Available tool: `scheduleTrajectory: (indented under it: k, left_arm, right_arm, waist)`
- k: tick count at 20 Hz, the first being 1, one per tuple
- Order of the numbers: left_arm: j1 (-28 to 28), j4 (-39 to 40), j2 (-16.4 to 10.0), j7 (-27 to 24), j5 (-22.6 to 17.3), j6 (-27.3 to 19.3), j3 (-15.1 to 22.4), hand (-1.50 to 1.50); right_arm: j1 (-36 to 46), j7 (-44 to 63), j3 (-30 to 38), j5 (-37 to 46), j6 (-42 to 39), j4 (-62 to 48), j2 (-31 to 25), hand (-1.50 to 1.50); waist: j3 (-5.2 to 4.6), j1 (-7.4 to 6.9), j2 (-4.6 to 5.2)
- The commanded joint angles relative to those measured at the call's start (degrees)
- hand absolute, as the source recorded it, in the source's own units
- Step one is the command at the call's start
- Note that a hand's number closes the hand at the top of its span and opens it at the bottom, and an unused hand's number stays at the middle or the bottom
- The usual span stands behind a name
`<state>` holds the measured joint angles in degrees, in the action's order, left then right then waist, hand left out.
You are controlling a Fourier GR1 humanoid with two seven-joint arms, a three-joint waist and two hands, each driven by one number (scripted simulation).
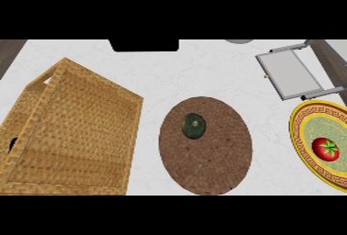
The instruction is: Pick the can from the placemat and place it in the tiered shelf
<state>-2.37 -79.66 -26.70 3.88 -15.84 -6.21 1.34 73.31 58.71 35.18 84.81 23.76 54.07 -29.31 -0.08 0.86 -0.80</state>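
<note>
A dark green can (194,125) stands upright on the oval brown placemat (210,156), in the mat's upper left part. The woven wicker tiered shelf (68,133) fills the left side of the counter, its top panel facing me. Neither hand shows anywhere in the head view.
A yellow patterned plate (305,126) with a red tomato (326,149) lies at the right edge. A grey metal tray-like object (293,73) sits at the back right. A black object (144,45) lies at the counter's far edge.
</note>
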Motion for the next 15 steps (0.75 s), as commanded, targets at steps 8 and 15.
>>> scheduleTrajectory:
  k: [8,15]
  left_arm:
    - [-1.7,-0.5,-0.4,0.1,-0.4,-0.1,-1.6,0.00]
    - [-4.0,-1.3,-1.5,0.3,-0.7,-0.6,-3.1,0.00]
  right_arm:
    - [-1.9,13.3,-5.0,8.4,-23.6,32.2,6.8,-1.50]
    - [0.4,10.6,-4.6,9.7,-42.6,48.9,7.6,-1.50]
  waist:
    - [-0.18,3.64,-1.65]
    - [-0.16,4.98,-2.77]
